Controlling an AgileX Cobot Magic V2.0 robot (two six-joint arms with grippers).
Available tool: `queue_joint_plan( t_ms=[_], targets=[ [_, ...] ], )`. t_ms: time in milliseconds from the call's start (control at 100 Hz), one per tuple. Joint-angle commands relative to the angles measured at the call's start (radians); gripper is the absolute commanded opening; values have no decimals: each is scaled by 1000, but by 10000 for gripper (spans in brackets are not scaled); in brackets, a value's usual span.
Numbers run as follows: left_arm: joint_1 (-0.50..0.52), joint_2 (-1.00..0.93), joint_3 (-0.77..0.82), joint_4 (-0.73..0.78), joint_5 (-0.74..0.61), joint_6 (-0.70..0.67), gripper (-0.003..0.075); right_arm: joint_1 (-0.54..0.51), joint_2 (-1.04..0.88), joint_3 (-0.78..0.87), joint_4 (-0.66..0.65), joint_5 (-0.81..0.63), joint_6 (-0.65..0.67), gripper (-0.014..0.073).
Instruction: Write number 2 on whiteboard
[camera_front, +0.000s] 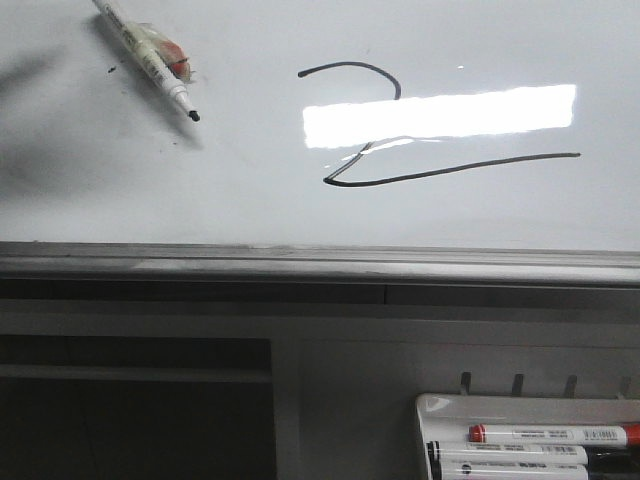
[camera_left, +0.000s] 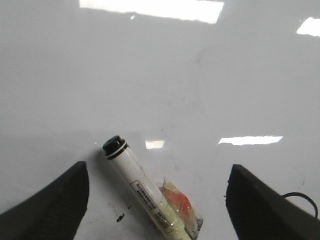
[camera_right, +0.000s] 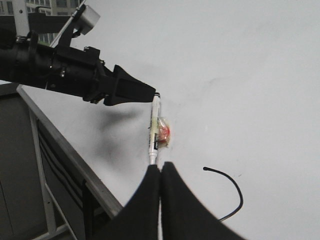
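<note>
Filling the front view, the whiteboard (camera_front: 120, 200) carries the finished number 2 (camera_front: 440, 170) right of centre. The marker (camera_front: 150, 60) lies flat at upper left, apparently released. The left gripper (camera_left: 157, 200) gapes around it; only the right wrist view shows the right gripper (camera_right: 160, 200), closed and empty.

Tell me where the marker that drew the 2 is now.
In the front view, the marker lies on the whiteboard at upper left, left of the number 2.

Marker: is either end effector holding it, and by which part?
Neither. The marker lies loose on the whiteboard, between the jaws of the open left end effector; the right end effector is shut, empty.
</note>
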Motion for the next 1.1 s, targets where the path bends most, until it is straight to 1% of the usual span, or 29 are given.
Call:
queue_joint_plan(
  t_ms=[0, 100, 200, 210, 230, 330, 420, 430, 560, 650, 840, 1090],
  targets=[
    [3, -58, -25, 24, -16, -1, 513, -7, -25, -25, -13, -65, -4, -75],
    [3, -132, -16, 67, 22, -1, 440, -7, -71, -23, -17, -41, -10, -75],
    [3, -227, -2, 155, 110, -1, 326, -7, -138, 9, -27, -46, -10, -75],
    [3, -242, 1, 167, 125, -1, 297, -7, -149, 16, -30, -48, -10, -75],
    [3, -264, 7, 185, 146, -1, 278, -7, -167, 29, -37, -52, -10, -75],
    [3, -365, 32, 263, 247, -1, 120, -7, -254, 110, -60, -70, -10, -75],
    [3, -450, 68, 299, 313, -1, -18, -7, -336, 200, -60, -80, -10, -75],
    [3, -462, 75, 299, 320, -1, -22, -7, -348, 207, -60, -80, -10, -75],
    [3, -549, 145, 308, 348, -1, -20, -7, -446, 310, -60, -83, -10, -75],
    [3, -589, 195, 308, 348, -1, -20, -7, -494, 346, -60, -84, -10, -75],
    [3, -605, 247, 306, 352, -1, -20, -7, -522, 355, -60, -91, -10, -75],
    [3, -605, 250, 306, 432, -1, -20, -7, -522, 355, -60, -91, -10, -75]
  ],
)
